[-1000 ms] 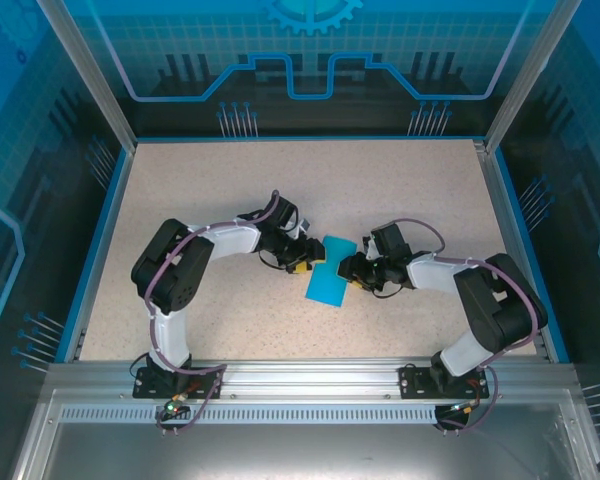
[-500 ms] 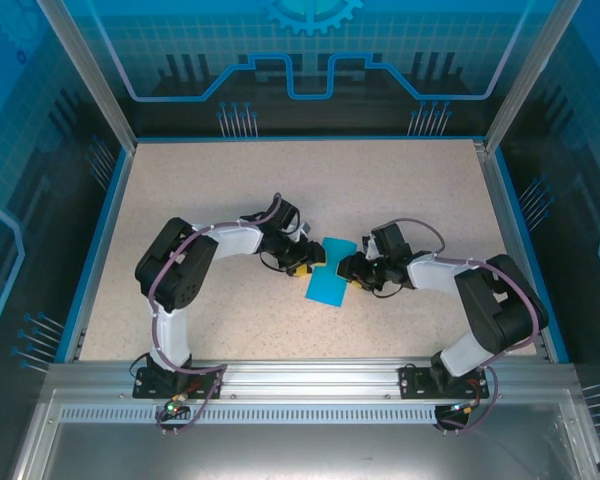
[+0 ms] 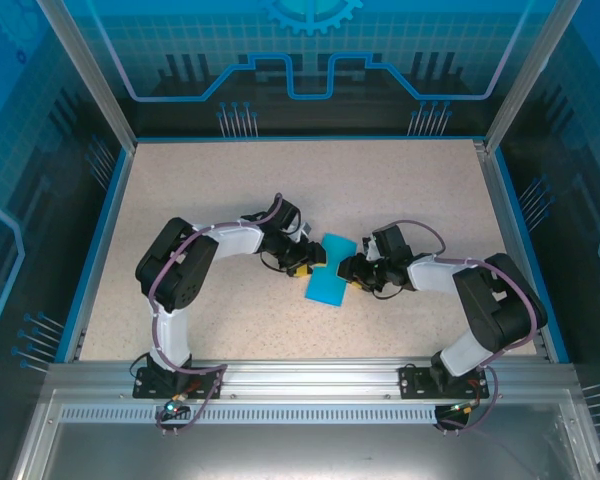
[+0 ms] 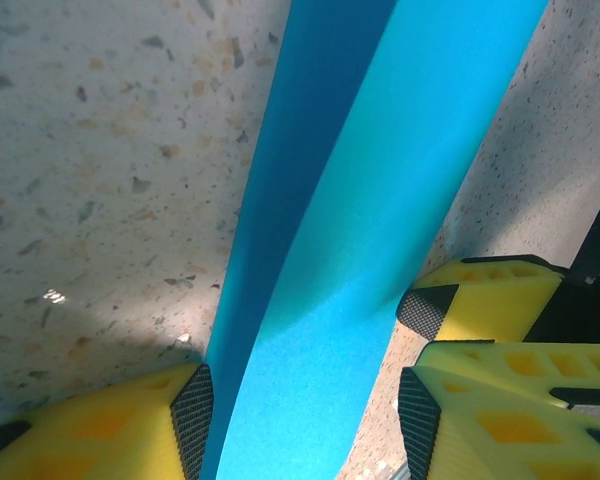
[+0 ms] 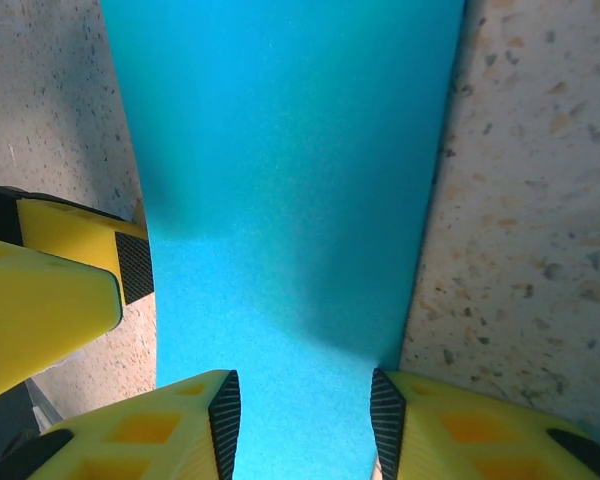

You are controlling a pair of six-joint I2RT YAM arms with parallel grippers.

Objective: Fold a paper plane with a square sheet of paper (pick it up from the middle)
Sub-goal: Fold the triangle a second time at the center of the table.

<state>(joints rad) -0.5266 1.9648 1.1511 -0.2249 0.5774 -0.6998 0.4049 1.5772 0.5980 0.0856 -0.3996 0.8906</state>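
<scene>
Sheet of paper (image 3: 330,272) lies on the table (image 3: 210,180), mid-depth, slightly right of centre; left gripper (image 3: 309,262) just left of it, right gripper (image 3: 348,270) just right, facing each other across its middle; in each wrist view the sheet runs between that gripper's own fingers, the other gripper's finger just beside it; both arm bases at near edge.

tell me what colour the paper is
The paper is plain teal-blue, clearest in the right wrist view.

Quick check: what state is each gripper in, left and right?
Left gripper: open, straddling the paper, with a gap at one pad.
Right gripper: part open, straddling the paper.
</scene>
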